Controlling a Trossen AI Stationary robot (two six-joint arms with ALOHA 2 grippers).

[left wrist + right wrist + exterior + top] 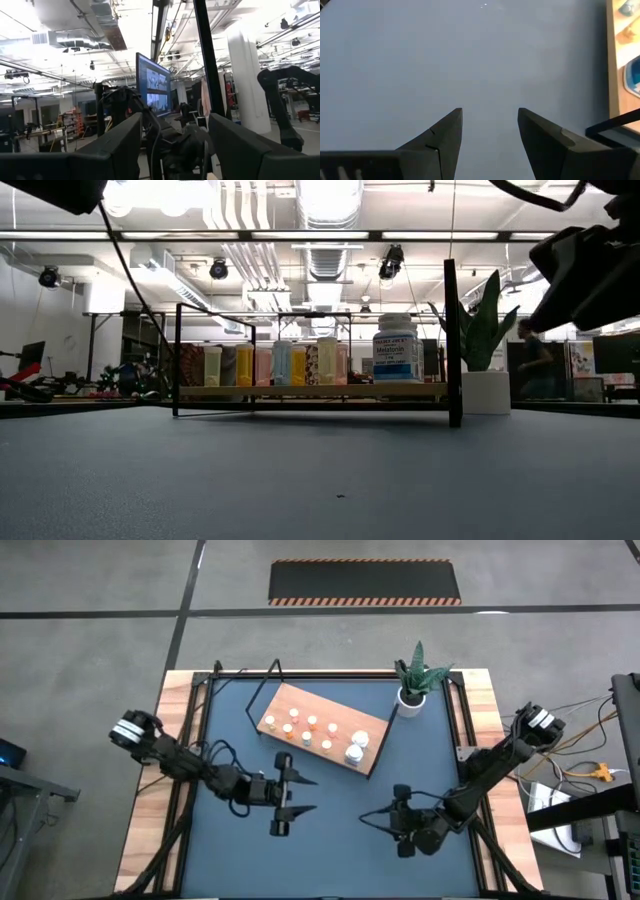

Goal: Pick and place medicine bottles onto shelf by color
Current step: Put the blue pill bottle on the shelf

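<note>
My right jaws [490,137] are standing part open with nothing between them, pointing down at bare dark blue desk [330,830]; I judge they are sitting clear because no bottle lies within reach. My left jaws [297,795] are also part open and empty, levelled toward the room, above the desk's near-left area. Both are hanging well apart from the light-brown wooden shelf with its thin black metal frame [372,725]. The small cylindrical medicine bottles [310,730], white, orange and yellowish, are all standing upright on that shelf, the larger white ones at its right end. I am seeing none loose on the desk, so sorting appears complete.
</note>
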